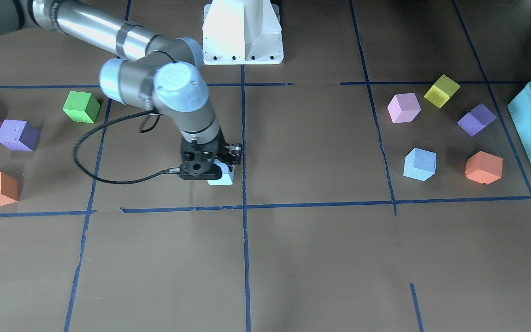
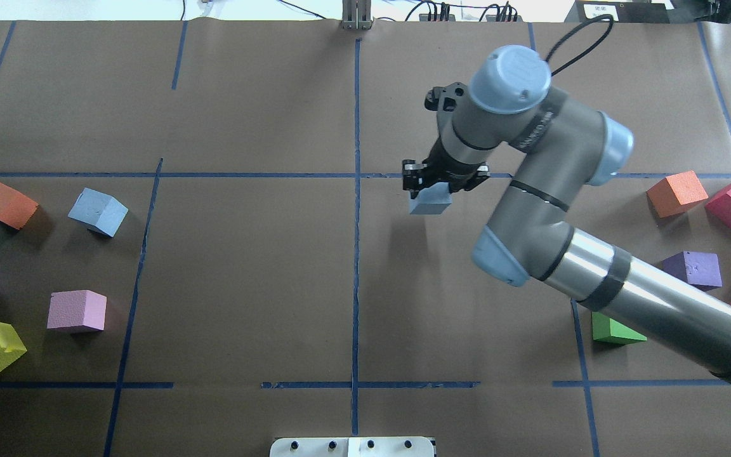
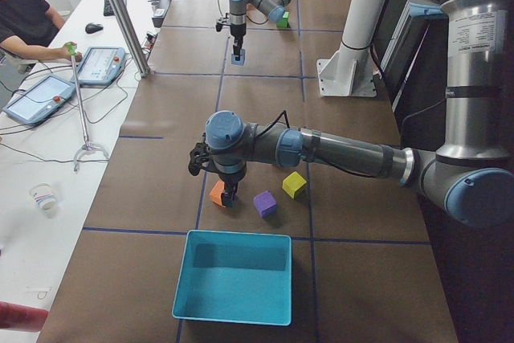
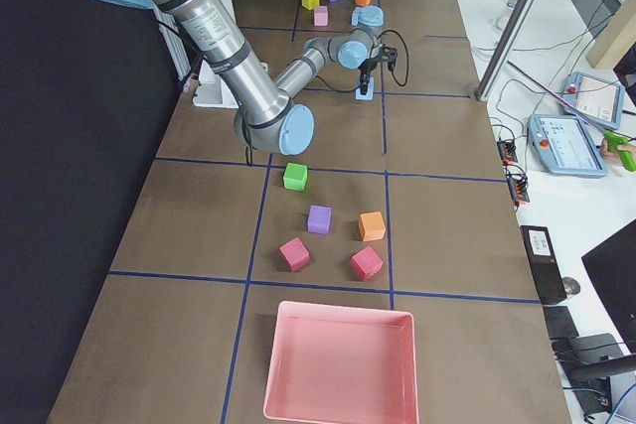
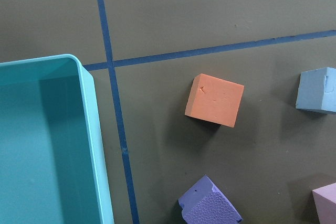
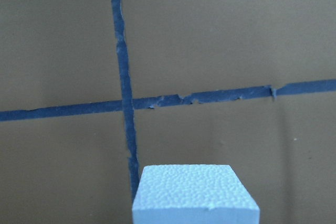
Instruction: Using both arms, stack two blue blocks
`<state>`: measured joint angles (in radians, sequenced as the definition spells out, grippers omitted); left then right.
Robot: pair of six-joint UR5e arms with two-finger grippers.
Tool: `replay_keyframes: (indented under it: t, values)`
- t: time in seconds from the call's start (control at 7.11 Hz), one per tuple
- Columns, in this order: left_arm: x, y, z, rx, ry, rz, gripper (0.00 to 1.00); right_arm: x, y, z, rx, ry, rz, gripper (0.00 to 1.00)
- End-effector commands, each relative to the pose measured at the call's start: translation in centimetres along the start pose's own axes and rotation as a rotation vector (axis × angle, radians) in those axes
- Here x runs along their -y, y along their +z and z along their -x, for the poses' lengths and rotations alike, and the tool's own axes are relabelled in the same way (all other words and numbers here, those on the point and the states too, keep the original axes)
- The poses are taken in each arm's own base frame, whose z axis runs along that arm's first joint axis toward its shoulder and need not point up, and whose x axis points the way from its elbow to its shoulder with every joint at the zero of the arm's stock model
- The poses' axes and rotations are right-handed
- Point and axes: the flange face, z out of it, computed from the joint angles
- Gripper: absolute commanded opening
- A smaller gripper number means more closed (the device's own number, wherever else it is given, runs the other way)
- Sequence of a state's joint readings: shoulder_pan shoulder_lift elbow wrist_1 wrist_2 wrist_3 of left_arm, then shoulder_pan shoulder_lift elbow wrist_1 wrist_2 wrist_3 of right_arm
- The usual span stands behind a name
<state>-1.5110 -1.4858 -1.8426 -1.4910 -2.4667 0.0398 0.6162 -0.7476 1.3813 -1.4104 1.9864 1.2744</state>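
Block (image 2: 430, 204) sits clamped within right pincer (image 2: 436, 190).

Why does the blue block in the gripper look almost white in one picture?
Front-facing view: the held blue block looks washed out, nearly white. Overhead view: it shows truer blue, with a soft shadow on the table. Right wrist view: its bumpy top is sharp.

A brown counter (image 2: 245, 266) gridded with blue tape lines (image 2: 355, 254), one just beside the right tool (image 2: 443, 186); a white desk (image 4: 591, 245) with tablets (image 4: 568, 144) stands right alongside.
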Motion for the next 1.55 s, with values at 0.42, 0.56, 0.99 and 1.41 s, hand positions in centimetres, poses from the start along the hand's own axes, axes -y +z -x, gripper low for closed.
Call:
replay_keyframes:
  t: [0.42, 0.56, 0.99, 1.41]
  values:
    - [0.0, 0.0, -0.2, -0.014, 0.002, -0.002, 1.0, -2.6, 4.2, 4.5, -0.055, 0.026, 0.004, 0.14]
    - [-0.1, 0.0, -0.2, -0.015, 0.002, -0.002, 1.0, -2.7, 3.7, 4.8, -0.047, -0.013, 0.001, 0.99]
    - [0.0, -0.1, -0.4, -0.027, 0.003, -0.003, 1.0, -3.0, -0.3, 5.5, 0.016, -0.12, -0.034, 1.0]
    - [1.5, 1.5, -3.3, -0.037, 0.11, -0.017, 1.0, -5.3, -11.8, -2.9, 0.093, -0.114, -0.101, 1.0]
